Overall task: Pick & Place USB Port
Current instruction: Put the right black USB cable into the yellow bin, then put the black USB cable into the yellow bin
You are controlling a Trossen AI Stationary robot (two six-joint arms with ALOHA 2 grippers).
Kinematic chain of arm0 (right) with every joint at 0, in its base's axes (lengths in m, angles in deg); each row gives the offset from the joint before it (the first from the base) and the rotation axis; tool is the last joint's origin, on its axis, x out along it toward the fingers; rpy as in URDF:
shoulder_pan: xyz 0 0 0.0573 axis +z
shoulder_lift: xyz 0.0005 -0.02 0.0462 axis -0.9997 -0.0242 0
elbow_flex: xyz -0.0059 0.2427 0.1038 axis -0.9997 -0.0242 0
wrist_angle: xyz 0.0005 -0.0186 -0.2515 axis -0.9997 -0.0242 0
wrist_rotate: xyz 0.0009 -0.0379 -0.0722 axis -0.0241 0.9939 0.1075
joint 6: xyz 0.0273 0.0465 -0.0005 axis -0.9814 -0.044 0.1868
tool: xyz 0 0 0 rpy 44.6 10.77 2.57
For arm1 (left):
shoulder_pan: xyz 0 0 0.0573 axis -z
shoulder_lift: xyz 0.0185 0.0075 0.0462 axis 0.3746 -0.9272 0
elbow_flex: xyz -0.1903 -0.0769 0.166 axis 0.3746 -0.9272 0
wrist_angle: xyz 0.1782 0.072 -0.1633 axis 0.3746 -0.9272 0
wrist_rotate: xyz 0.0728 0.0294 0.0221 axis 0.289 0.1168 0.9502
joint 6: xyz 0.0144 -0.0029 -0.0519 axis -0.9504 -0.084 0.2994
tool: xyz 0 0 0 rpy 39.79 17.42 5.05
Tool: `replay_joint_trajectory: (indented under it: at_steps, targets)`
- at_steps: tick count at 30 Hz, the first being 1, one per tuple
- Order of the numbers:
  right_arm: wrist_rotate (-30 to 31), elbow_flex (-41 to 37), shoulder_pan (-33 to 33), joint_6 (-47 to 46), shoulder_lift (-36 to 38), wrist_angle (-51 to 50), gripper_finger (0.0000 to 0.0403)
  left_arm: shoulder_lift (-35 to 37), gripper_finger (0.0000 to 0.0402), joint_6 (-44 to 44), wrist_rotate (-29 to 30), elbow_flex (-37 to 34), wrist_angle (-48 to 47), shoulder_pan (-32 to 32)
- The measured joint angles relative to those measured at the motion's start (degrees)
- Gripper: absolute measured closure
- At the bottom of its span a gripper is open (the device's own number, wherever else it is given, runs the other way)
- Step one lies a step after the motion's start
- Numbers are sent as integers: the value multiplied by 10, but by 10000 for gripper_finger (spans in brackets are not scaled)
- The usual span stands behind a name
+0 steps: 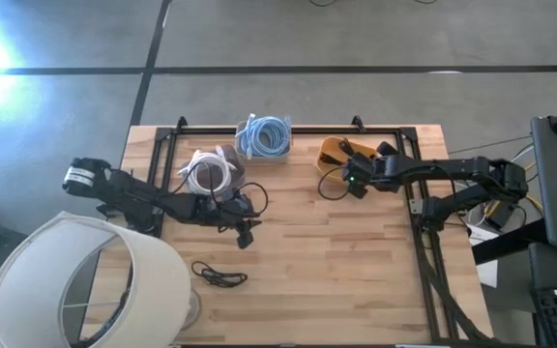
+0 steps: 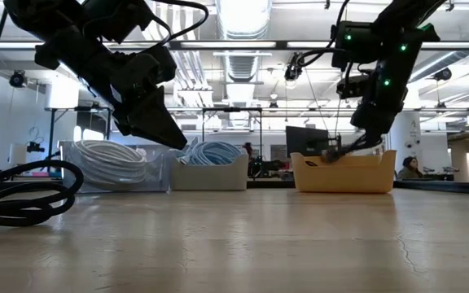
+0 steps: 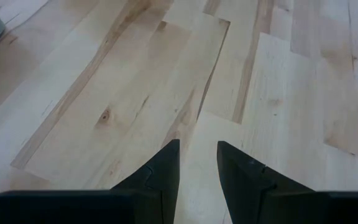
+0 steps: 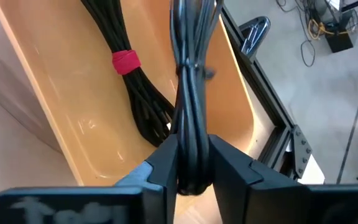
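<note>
My right gripper is shut on a bundle of black cable above the orange bin at the table's far right, which also shows in the high view and the low view. A second black bundle with a red tie lies on the floor of the bin. My left gripper hovers over bare wood near the table's middle left, fingers slightly apart and holding nothing. My right gripper pinches the black cable bundle between its two fingers at the looped end. The fingers slant down from above, and the strands run lengthwise between them. The bundle is lifted, and the rest of it reaches out over the orange bin.
A clear bin of white cable and a bin of blue cable stand along the far edge, left of the orange bin. A loose black cable lies on the wood near the front left. A large white drum overlaps the table's near-left corner.
</note>
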Motion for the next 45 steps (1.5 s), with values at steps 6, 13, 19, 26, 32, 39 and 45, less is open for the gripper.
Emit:
replay_joint_trajectory:
  at_steps: [6, 13, 19, 26, 32, 39, 45]
  targets:
    - [-1, 0, 0, 3, 0, 0, 293, 0, 291, 0, 0, 0, 0, 0]
    - [-5, 0, 0, 3, 0, 0, 266, 0, 291, 0, 0, 0, 0, 0]
    - [-12, 3, 13, -13, 1, -2, 255, 0, 291, 0, 0, 0, 0, 0]
    - [-73, 34, 45, -32, 2, 1, 258, 0, 291, -5, -13, 0, 8, 0]
    - [-82, 54, 98, -51, 2, 26, 257, 0, 291, -33, -35, 15, 11, 4]
    - [-83, 51, 154, -52, 2, 75, 261, 0, 291, -70, -133, 37, 11, 39]
    - [-83, 50, 171, -50, 2, 86, 258, 0, 291, -58, -148, 35, 7, 103]
